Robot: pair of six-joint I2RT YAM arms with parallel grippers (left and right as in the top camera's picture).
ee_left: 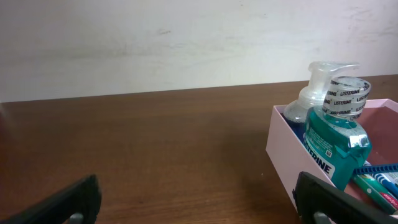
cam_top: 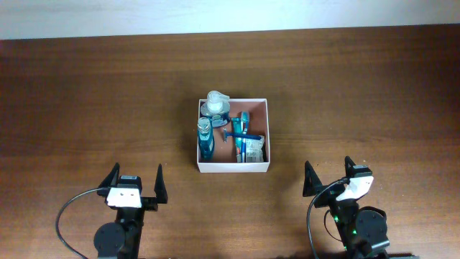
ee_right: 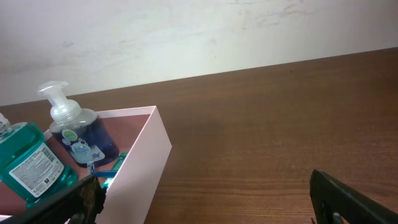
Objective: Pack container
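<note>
The container (cam_top: 253, 103) is a shallow square box with white walls and a reddish-brown inside, at the table's middle. In it stand a teal mouthwash bottle (cam_top: 206, 139) and a blue pump soap bottle (cam_top: 215, 105), with a blue razor (cam_top: 239, 136) and a toothpaste tube (cam_top: 253, 149) lying beside them. My left gripper (cam_top: 135, 182) is open and empty, near the front edge, left of the box. My right gripper (cam_top: 329, 176) is open and empty, right of the box. The left wrist view shows the container (ee_left: 281, 140) and mouthwash (ee_left: 336, 140); the right wrist view shows the container (ee_right: 146, 155) and soap (ee_right: 78, 134).
The brown wooden table (cam_top: 86, 93) spreads around the box. A pale wall (ee_left: 155, 43) runs behind its far edge.
</note>
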